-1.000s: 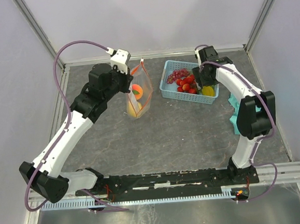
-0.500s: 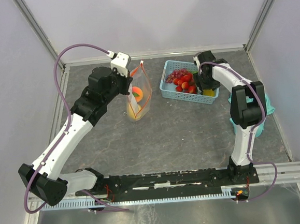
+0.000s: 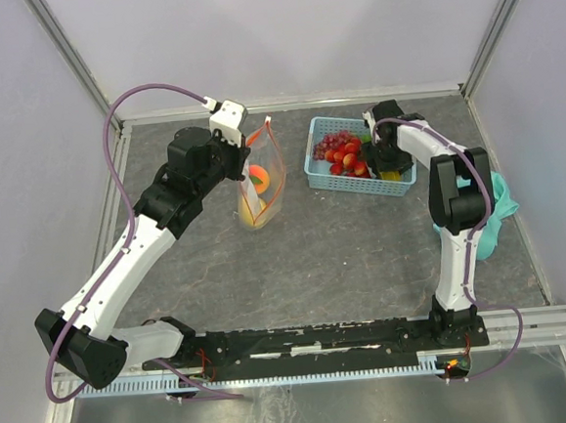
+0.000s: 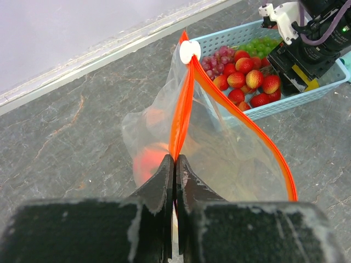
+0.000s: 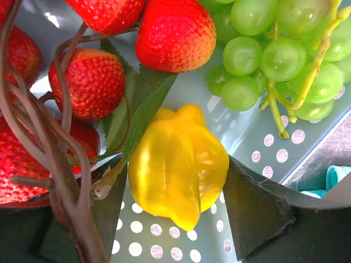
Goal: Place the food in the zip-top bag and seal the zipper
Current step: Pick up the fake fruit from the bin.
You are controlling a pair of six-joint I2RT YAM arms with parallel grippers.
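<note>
Zipper [image 4: 184, 107] in closed left gripper [image 4: 175, 160]

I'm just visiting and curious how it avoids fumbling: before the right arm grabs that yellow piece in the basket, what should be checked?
1. Right gripper open astride the yellow piece: ok.
2. Left gripper shut on the zip-top bag rim: ok.
3. Mouth gaping, slider at the far end of the zipper: ok.
4. Brown stem clear of the grip: not ok, it crosses one finger.
5. Room left inside the bag: ok.
</note>
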